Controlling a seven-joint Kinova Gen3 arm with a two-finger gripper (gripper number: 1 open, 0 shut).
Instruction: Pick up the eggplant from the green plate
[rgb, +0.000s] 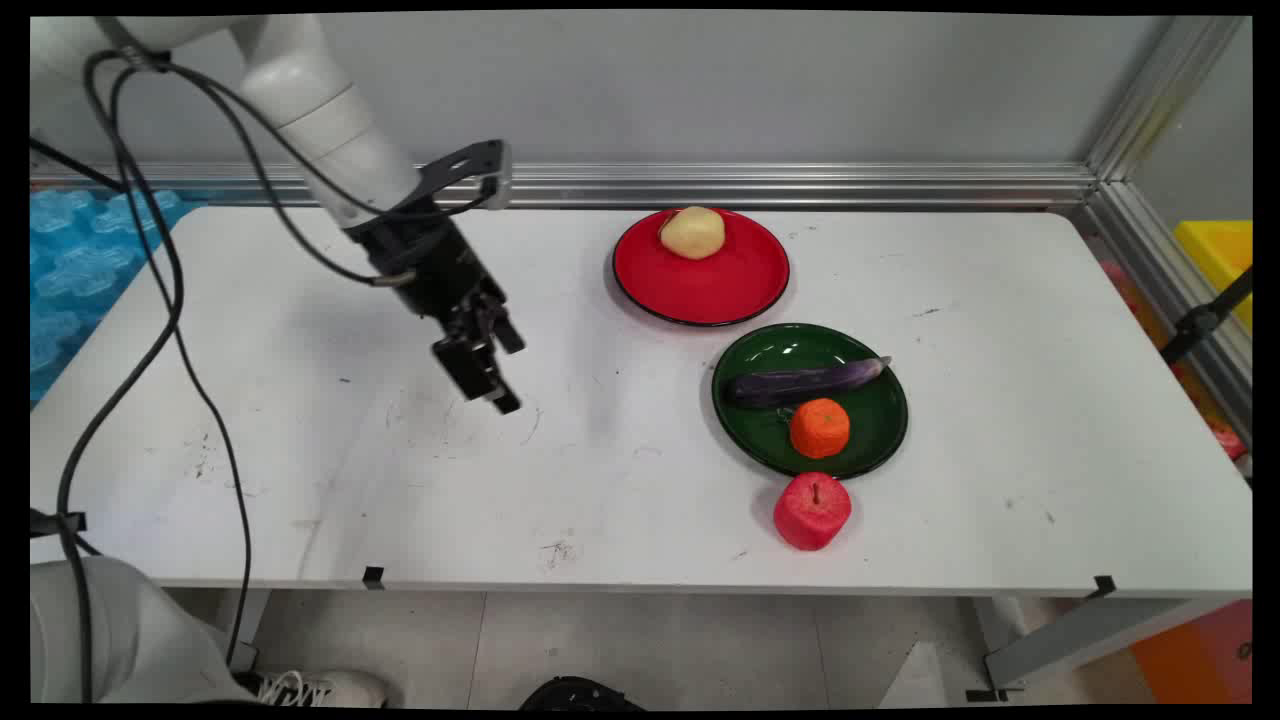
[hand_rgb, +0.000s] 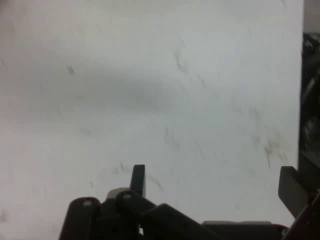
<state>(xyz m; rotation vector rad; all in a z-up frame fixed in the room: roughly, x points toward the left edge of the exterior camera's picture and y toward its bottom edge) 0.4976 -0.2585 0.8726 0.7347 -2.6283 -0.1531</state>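
Fingers (rgb: 490, 375) spread, empty, above bare table (rgb: 600, 480); plates well right.

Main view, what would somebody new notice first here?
Probably the black gripper hanging open over bare table at left, holding nothing. At right, a red plate carries a potato; nearer, a green plate holds an eggplant and orange, with a red apple just off its near rim.

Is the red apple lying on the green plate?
No, the red apple lies on the table, just before the green plate.
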